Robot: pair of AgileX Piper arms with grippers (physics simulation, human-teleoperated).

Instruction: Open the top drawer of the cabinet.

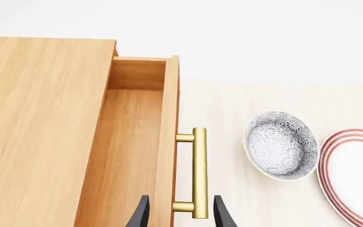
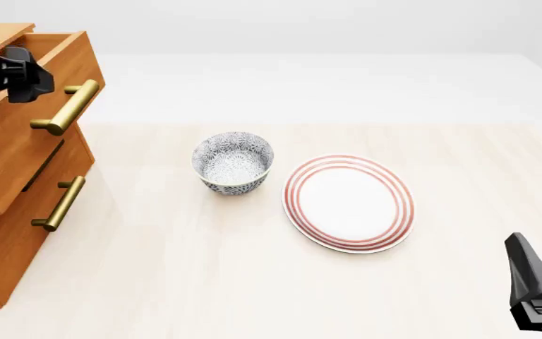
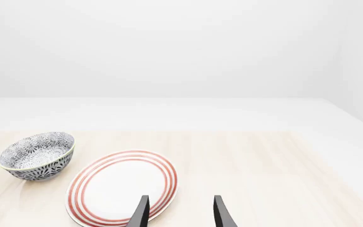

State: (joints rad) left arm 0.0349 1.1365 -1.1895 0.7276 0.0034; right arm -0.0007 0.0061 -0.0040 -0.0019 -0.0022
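Observation:
The cabinet (image 2: 3, 268) stands at the table's left edge. Its top drawer (image 2: 31, 159) is pulled out and juts out over the one lower drawer, its brass bar handle (image 2: 67, 107) facing the table. In the left wrist view the drawer's empty inside (image 1: 128, 151) shows beside the cabinet top (image 1: 36, 127). My left gripper (image 2: 25, 76) is open just above the drawer front. Its two dark fingers straddle the drawer front and the near end of the handle (image 1: 198, 172), spread wide and not clamping it. My right gripper (image 2: 527, 261) is open and empty at the front right.
A patterned grey bowl (image 2: 233, 161) stands mid-table, with a white plate with red rings (image 2: 348, 203) to its right. Both also show in the right wrist view, the bowl (image 3: 38, 155) and the plate (image 3: 121, 187). The lower drawer's handle (image 2: 59, 203) juts out below.

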